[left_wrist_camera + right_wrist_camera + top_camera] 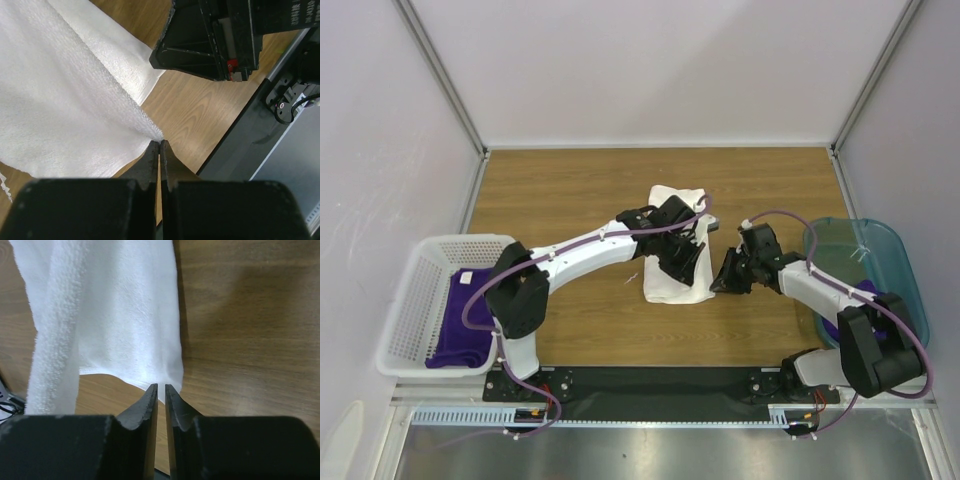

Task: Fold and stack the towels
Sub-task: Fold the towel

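A white towel [666,285] lies lengthwise in the middle of the wooden table, partly under both grippers. My left gripper [682,262] is over its near half. In the left wrist view, that gripper [160,142] is shut on a corner of the white towel [65,100]. My right gripper [722,280] is at the towel's near right corner. In the right wrist view its jaws [161,386] stand almost together, with the corner of the white towel [130,315] between the tips. A purple towel [460,320] lies in the basket. Another purple towel [863,292] shows in the bin, mostly hidden by my right arm.
A white perforated basket [420,275] stands at the table's left edge. A teal bin [880,250] sits at the right edge. White walls with metal posts close in the back and sides. The right gripper's body [215,40] looms close in the left wrist view.
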{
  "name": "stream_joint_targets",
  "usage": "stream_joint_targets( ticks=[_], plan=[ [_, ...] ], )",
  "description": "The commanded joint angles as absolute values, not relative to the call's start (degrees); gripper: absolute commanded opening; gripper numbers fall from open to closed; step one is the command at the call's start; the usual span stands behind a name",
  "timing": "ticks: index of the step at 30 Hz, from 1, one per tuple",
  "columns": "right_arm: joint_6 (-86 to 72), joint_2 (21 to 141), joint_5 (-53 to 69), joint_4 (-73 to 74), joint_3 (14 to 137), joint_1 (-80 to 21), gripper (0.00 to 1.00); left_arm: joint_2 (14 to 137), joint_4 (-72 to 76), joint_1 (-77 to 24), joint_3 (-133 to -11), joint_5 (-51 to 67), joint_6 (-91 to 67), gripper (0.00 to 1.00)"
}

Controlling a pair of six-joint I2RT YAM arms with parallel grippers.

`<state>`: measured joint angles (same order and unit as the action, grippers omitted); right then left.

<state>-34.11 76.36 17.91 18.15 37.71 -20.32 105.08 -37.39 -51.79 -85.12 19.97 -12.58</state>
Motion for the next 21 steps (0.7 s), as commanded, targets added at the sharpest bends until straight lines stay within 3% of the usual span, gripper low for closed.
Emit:
stream_joint_targets(
  ticks=[1, 21],
  plan=[
    [-34.3, 75.9, 16.3, 15.5, 36.0, -21.0, 0.15, 102.0, -34.5, -52.0, -84.8, 20.8, -13.2, 0.0],
    [-35.0, 77.7, 13.4, 11.5, 31.6, -24.3, 0.05, 104.3, -27.6, -56.4, -81.5, 18.6, -20.0, 0.0]
  ],
)
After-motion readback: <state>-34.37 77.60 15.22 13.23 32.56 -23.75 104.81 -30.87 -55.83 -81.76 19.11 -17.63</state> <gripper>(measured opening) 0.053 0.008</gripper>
